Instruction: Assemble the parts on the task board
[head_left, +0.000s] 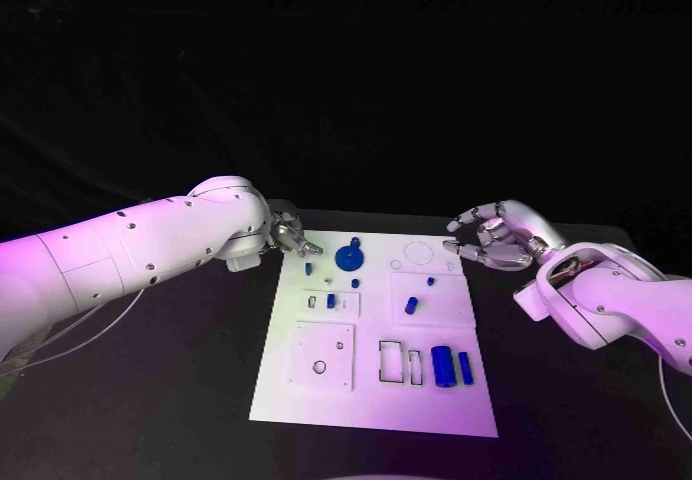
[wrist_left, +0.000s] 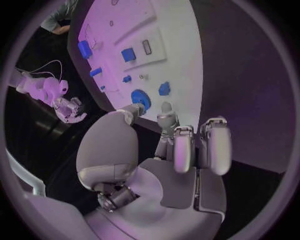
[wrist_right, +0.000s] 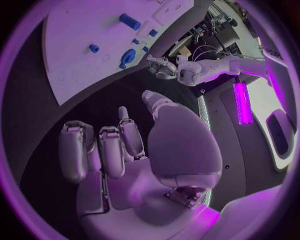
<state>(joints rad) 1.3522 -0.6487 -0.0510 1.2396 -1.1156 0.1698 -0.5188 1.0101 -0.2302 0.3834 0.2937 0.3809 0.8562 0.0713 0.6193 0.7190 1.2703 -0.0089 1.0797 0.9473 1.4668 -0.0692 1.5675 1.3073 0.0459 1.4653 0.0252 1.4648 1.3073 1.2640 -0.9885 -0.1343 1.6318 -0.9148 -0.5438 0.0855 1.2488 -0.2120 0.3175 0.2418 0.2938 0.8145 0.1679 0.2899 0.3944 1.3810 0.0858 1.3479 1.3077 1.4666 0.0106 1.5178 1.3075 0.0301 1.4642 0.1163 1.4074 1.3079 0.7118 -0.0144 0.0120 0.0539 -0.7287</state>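
The white task board lies in the middle of the black table. On its far part sits a round blue disc with small blue parts around it. Two blue cylinders lie side by side near its right front. My left hand hovers at the board's far left corner, holding nothing, with its fingers loosely bent and apart. In the left wrist view this hand sits just short of the disc. My right hand hangs off the far right corner, loosely bent and holding nothing.
Black table surface surrounds the board on all sides. Recessed slots and square plates cover the board's near half. In the right wrist view my right hand is over dark table, with the board and my left hand beyond it.
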